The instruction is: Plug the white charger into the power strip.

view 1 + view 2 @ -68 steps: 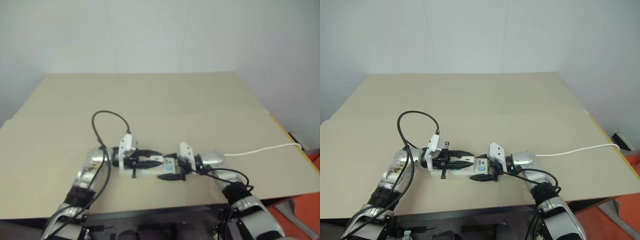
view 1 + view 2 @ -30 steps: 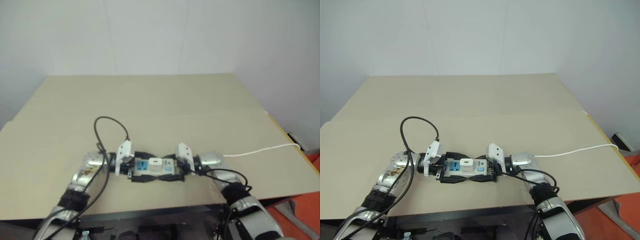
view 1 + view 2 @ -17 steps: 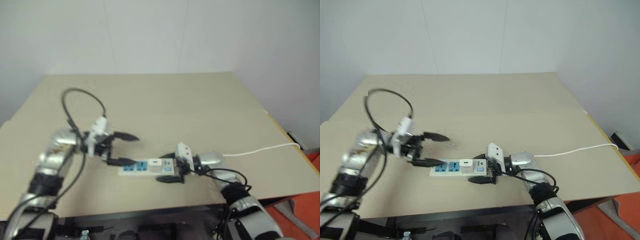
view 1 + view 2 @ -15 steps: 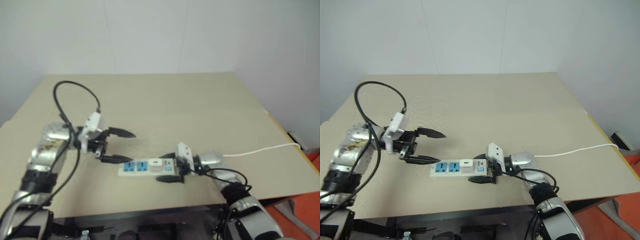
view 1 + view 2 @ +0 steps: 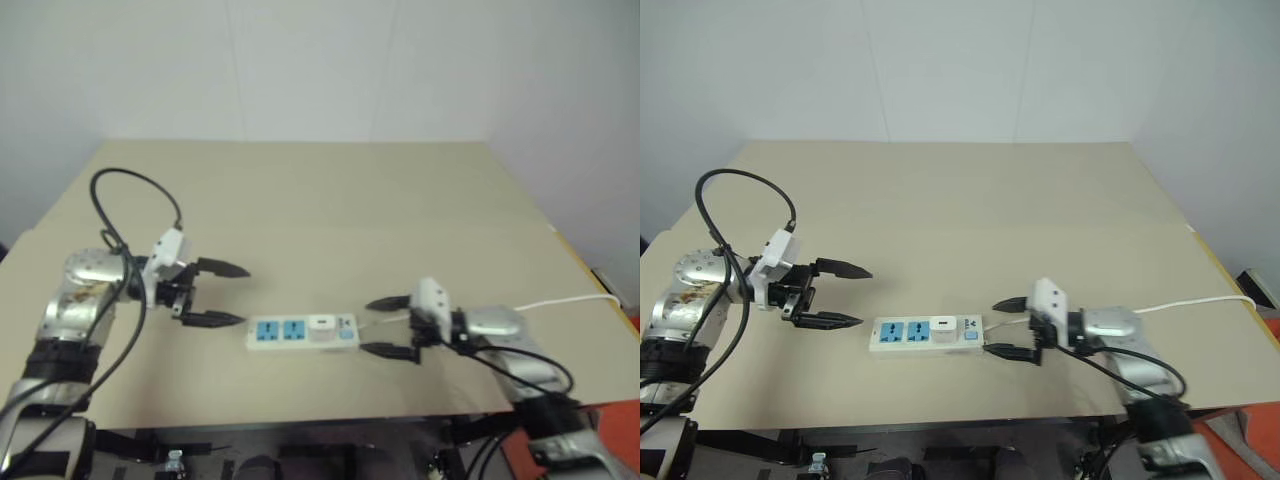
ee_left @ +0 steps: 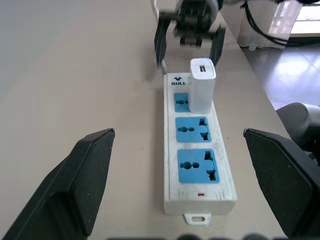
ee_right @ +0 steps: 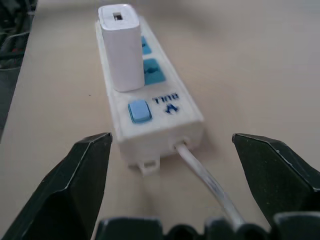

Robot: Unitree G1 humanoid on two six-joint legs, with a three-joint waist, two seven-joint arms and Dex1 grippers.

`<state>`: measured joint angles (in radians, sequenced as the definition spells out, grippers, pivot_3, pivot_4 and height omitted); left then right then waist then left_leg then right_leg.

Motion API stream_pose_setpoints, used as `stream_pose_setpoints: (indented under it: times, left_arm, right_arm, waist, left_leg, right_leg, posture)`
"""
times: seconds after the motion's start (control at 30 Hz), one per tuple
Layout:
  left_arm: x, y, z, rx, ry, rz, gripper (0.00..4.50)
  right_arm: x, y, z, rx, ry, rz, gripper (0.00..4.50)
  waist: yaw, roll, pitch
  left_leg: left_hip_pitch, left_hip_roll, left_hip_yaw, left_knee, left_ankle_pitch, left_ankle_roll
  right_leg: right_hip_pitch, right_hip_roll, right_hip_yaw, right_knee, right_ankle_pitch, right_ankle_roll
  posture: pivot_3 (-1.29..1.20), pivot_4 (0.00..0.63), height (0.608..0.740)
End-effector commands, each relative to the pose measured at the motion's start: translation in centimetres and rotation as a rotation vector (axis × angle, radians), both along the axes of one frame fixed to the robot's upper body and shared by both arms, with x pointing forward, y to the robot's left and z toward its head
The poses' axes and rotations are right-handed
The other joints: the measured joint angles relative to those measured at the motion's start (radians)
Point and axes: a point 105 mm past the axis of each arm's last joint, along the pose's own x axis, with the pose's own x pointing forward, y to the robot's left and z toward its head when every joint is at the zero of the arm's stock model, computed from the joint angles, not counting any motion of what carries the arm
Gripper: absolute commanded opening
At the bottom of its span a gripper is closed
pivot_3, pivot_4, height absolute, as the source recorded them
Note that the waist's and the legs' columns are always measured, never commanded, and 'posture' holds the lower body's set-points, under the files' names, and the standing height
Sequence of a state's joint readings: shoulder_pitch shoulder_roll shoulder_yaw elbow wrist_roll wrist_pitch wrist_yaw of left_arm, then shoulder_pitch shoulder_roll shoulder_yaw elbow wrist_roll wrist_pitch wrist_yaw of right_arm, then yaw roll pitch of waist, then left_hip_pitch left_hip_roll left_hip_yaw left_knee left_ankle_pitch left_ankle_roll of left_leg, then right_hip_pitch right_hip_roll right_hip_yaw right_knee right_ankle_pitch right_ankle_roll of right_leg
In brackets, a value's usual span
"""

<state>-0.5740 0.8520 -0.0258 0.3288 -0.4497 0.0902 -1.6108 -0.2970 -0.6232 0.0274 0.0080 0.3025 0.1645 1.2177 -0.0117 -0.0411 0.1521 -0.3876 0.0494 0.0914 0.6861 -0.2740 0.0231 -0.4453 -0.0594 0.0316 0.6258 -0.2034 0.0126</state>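
The power strip (image 5: pixel 925 334) lies flat near the table's front edge, its thin white cord (image 5: pixel 1200 303) running off to the right. The white charger (image 5: pixel 943 326) stands upright in the strip's rightmost socket, next to the blue switch (image 7: pixel 138 111); the two other blue sockets (image 6: pixel 194 130) are bare. My left gripper (image 5: pixel 845 295) hovers open to the left of the strip, apart from it, with nothing between its fingers. My right gripper (image 5: pixel 1011 326) is open just past the strip's cord end, holding nothing.
The tan table (image 5: pixel 970 210) stretches far behind the strip. A black cable (image 5: pixel 735 195) loops above my left arm. The table's right edge (image 5: pixel 1215 265) drops to an orange floor.
Both grippers have let go and drawn away from the strip: the left one up and to the left, the right one to the right. The charger stays plugged in. The camera has shifted slightly.
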Motion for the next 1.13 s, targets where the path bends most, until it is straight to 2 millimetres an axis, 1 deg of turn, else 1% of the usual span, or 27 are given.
stream_pose_setpoints:
  times: [0.03, 0.1, 0.17, 0.2, 0.27, 0.37, 0.47, 0.7, 1.13]
  left_arm:
    - [-0.8, 0.8, 0.5, 0.029, -0.005, 0.006, 4.5]
    - [-1.4, 1.4, 0.5, 0.04, 0.009, 0.019, 4.5]
    - [-1.9, 1.7, 0.7, 0.042, 0.017, 0.025, 4.5]
    - [-2.2, 1.9, 0.8, 0.044, 0.019, 0.027, 4.5]
    - [-2.6, 2.2, 0.9, 0.049, 0.024, 0.031, 4.5]
    - [-3.1, 2.6, 1.2, 0.053, 0.03, 0.046, 4.5]
    - [-3.1, 2.7, 1.2, 0.052, 0.034, 0.053, 4.5]
    - [-3.1, 2.7, 1.1, 0.077, 0.033, 0.054, 4.5]
    - [-2.8, 2.4, 0.6, 0.093, 0.023, 0.073, 4.5]
  right_arm:
    - [-1.5, -3.1, 2.6, -0.015, -0.052, -0.062, 4.49]
    - [-2.2, -5.1, 3.4, -0.042, -0.064, -0.114, 4.49]
    - [-2.7, -6.4, 4.1, -0.054, -0.077, -0.152, 4.49]
    - [-2.9, -6.8, 4.5, -0.058, -0.082, -0.165, 4.49]
    - [-3.3, -7.6, 4.9, -0.069, -0.088, -0.186, 4.49]
    - [-3.9, -8.9, 5.4, -0.088, -0.088, -0.224, 4.49]
    - [-4.1, -9.0, 5.6, -0.074, -0.08, -0.229, 4.49]
    - [-4.0, -8.6, 5.4, -0.065, -0.061, -0.216, 4.49]
    - [-3.3, -7.9, 4.9, -0.082, -0.06, -0.198, 4.49]
  waist:
    - [0.0, 0.0, 0.0]
    - [-0.001, 0.0, 0.0]
    - [-0.001, 0.0, 0.001]
    - [-0.002, 0.0, 0.001]
    - [-0.001, 0.0, 0.001]
    - [0.0, 0.0, 0.001]
    - [0.001, 0.0, 0.001]
    - [0.001, 0.0, 0.001]
    - [0.001, 0.0, 0.001]
  left_leg:
    - [0.0, 0.0, 0.0, 0.0, 0.0, 0.0]
    - [0.0, 0.0, 0.0, 0.0, 0.0, 0.0]
    - [0.001, 0.0, 0.0, 0.0, 0.0, 0.0]
    - [0.001, 0.0, 0.0, 0.0, 0.0, 0.0]
    - [0.003, 0.0, 0.0, 0.0, 0.0, 0.0]
    - [0.005, 0.001, 0.0, 0.0, 0.0, 0.0]
    - [0.006, 0.0, 0.0, 0.0, 0.0, 0.0]
    - [0.005, 0.0, 0.0, 0.0, 0.0, 0.0]
    - [0.005, 0.0, 0.0, 0.0, 0.0, 0.0]
  right_leg:
    - [0.0, 0.0, 0.0, 0.0, 0.0, 0.0]
    - [0.0, 0.0, 0.0, 0.0, 0.0, 0.0]
    - [0.001, 0.0, 0.0, 0.0, 0.0, 0.001]
    - [0.001, 0.0, 0.0, 0.0, 0.0, 0.001]
    - [0.001, 0.0, 0.0, 0.001, -0.004, 0.007]
    - [0.003, 0.0, 0.0, 0.001, -0.004, 0.007]
    - [0.005, 0.0, 0.0, 0.001, -0.005, 0.007]
    - [0.004, 0.0, 0.001, 0.0, -0.004, 0.007]
    - [0.004, 0.0, 0.001, 0.001, -0.004, 0.007]
  posture:
    - [0.0, 0.15, 0.74]
    - [0.0, 0.15, 0.74]
    - [0.0, 0.15, 0.74]
    - [0.0, 0.15, 0.74]
    - [0.0, 0.15, 0.74]
    - [0.0, 0.15, 0.74]
    - [0.0, 0.15, 0.74]
    - [0.0, 0.15, 0.74]
    - [0.0, 0.15, 0.74]
